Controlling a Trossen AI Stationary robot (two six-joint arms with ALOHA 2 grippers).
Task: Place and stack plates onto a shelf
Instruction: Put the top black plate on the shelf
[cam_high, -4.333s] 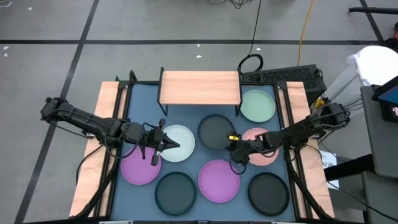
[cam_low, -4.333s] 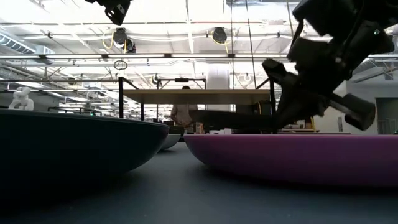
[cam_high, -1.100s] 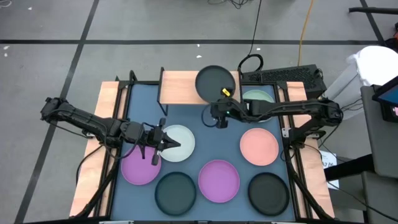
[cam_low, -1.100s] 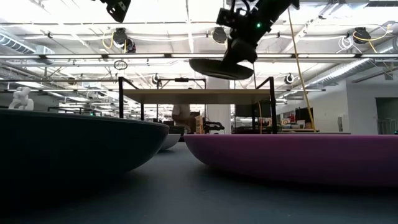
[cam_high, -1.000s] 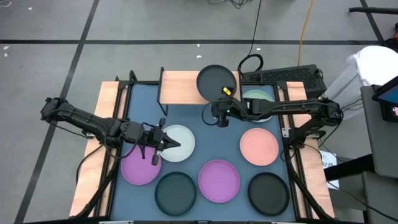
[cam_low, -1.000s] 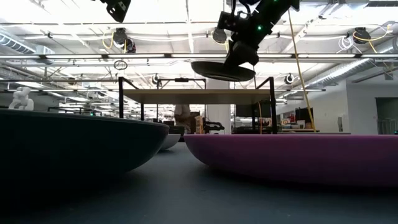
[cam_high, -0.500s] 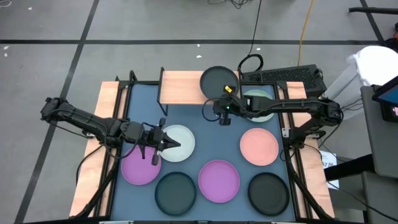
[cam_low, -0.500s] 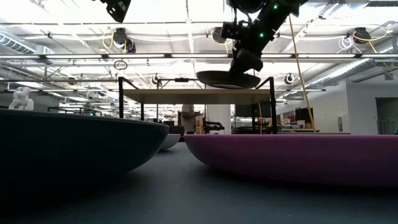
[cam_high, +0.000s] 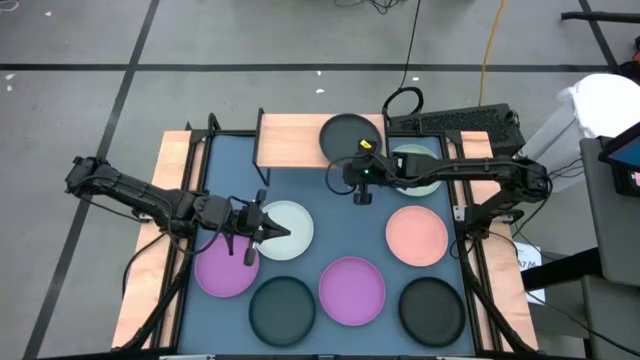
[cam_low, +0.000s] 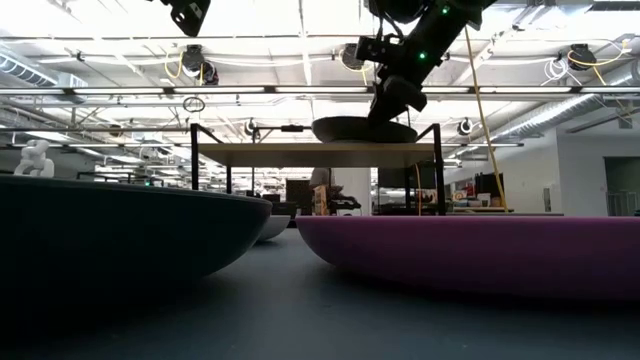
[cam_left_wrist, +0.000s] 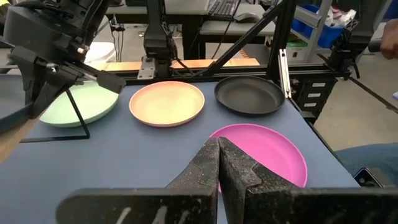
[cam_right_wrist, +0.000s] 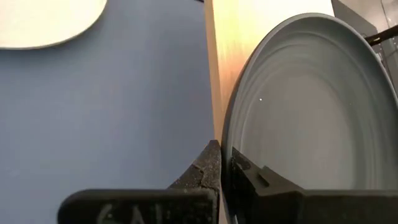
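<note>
My right gripper is shut on a dark charcoal plate, level over the right end of the light-wood shelf. In the low view the plate sits right at the shelf board; whether they touch, I cannot tell. My left gripper waits shut over the white plate, touching nothing. Flat on the tabletop lie two purple plates, two charcoal plates, a pink plate and a mint plate. My right gripper pinches the charcoal plate's near rim between its two fingers, one finger under the rim's outer side, the other on the inner face. The fingers come from the table's near side, slanting down. The plate stays level, reaching out over the shelf.
The shelf's left half is bare wood. Its black legs stand on the blue-grey tabletop. A black frame runs along the table's sides. A keyboard lies beyond the far right corner.
My right gripper has carried the charcoal plate up and toward the table's far side, over the shelf, then lowered it to the board's level. The plate has stayed level. My left arm has kept still.
</note>
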